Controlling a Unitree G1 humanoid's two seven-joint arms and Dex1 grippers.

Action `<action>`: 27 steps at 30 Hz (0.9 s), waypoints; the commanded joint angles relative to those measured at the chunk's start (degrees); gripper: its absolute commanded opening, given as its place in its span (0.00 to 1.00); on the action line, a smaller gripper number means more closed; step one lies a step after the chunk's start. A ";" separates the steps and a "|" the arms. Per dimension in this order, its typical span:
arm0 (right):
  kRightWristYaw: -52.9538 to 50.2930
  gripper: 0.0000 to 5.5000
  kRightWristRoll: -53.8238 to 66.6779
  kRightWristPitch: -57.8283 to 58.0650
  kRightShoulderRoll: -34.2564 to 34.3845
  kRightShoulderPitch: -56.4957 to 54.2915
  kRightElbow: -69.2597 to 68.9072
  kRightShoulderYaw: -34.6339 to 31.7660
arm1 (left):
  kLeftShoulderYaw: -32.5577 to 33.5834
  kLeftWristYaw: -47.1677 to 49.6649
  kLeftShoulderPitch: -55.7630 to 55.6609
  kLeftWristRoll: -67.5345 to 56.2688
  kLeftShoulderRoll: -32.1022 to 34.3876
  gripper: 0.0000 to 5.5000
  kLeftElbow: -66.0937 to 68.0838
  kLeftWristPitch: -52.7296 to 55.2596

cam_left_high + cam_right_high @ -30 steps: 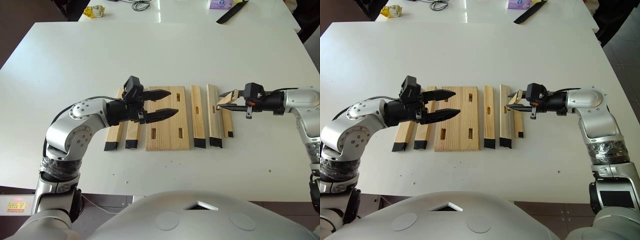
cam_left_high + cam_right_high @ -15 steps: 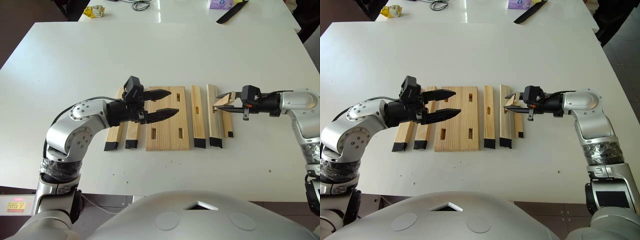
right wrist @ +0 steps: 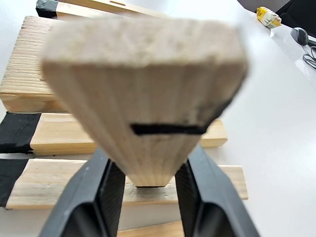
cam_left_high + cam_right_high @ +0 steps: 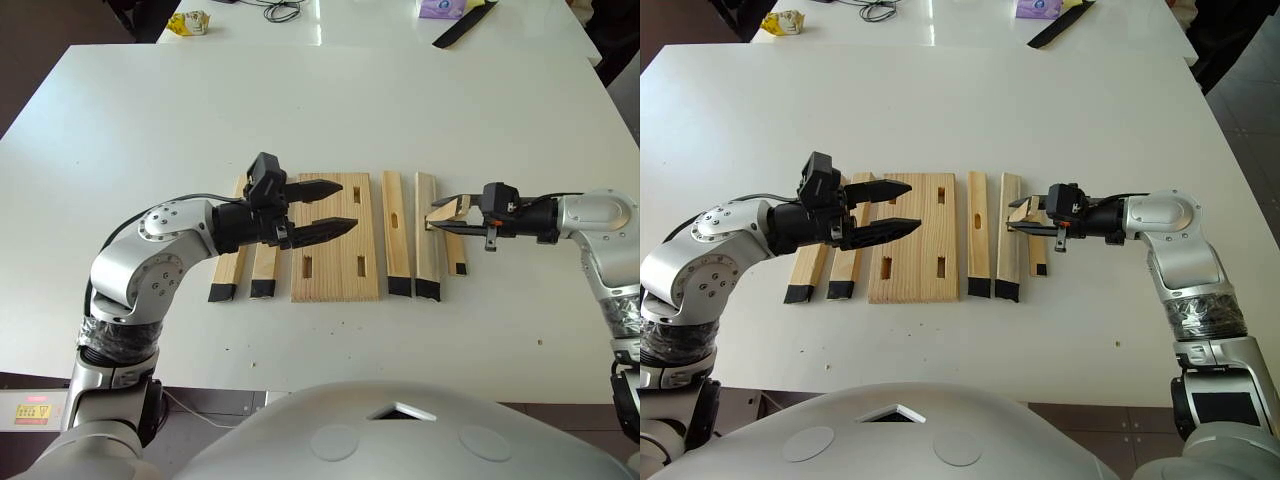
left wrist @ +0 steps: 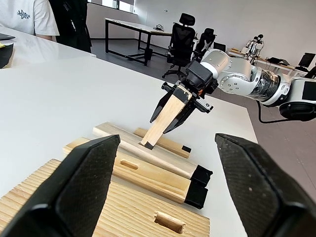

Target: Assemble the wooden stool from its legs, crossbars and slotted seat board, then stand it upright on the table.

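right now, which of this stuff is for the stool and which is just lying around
For the stool: slotted seat board; legs either side of it; crossbar held in the right tool.

Lying about, on the far table: yellow packet; purple box; black strap.

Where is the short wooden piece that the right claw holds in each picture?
Left eye view: wooden piece right of centre.
Right eye view: wooden piece right of centre.
Left wrist view: wooden piece mid-picture, tilted.
Right wrist view: wooden piece close up, mid-picture.
Shared landmark: the slotted seat board.
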 commanded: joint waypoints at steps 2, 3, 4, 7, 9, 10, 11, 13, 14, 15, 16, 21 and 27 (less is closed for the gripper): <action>3.39 0.24 0.76 3.98 -0.97 1.12 1.18 1.60 | 0.12 -0.34 -0.68 -0.38 1.05 0.65 -0.38 0.92; 3.86 0.24 0.87 4.51 -0.90 0.41 2.01 1.81 | 0.11 -0.30 -0.60 -0.33 1.08 0.65 -0.48 0.95; 3.96 0.24 0.99 5.04 -0.96 0.19 2.40 1.79 | -0.03 -0.49 -0.82 -0.28 1.14 0.65 -0.39 1.05; 4.19 0.24 0.74 6.29 -0.35 -1.69 5.14 2.17 | -0.40 -0.78 -1.20 -0.22 1.26 0.65 -0.36 1.31; 4.12 0.24 0.35 6.71 0.36 -3.33 7.13 2.56 | -0.60 -0.90 -1.29 -0.19 1.28 0.65 -0.37 1.41; 4.14 0.24 0.07 6.77 0.70 -4.08 7.98 2.92 | -0.71 -0.99 -1.28 -0.13 1.27 0.65 -0.39 1.42; 4.17 0.24 -0.20 6.80 0.98 -4.63 8.60 3.30 | -0.80 -1.05 -1.30 -0.11 1.26 0.65 -0.38 1.46; 4.43 0.24 -1.26 6.38 1.66 -5.48 10.04 4.76 | -1.04 -1.13 -1.34 -0.10 1.22 0.65 -0.42 1.53; 4.65 0.24 -2.05 5.85 2.09 -5.79 10.95 5.74 | -1.13 -1.16 -1.33 -0.10 1.21 0.65 -0.42 1.55; 4.87 0.24 -2.83 5.36 2.50 -6.01 11.85 6.65 | -1.22 -1.14 -1.30 -0.07 1.19 0.65 -0.46 1.56; 5.17 0.24 -3.87 4.72 2.85 -6.05 12.85 7.89 | -1.40 -1.15 -1.46 -0.02 1.14 0.65 -0.37 1.62; 5.84 0.24 -5.82 3.01 3.66 -5.92 15.91 11.50 | -2.18 -1.35 -2.41 0.06 0.95 0.65 0.07 1.81; 5.50 0.24 -5.47 3.22 4.52 -7.16 19.14 11.87 | -2.30 -1.42 -2.46 -0.09 1.20 0.65 0.08 1.99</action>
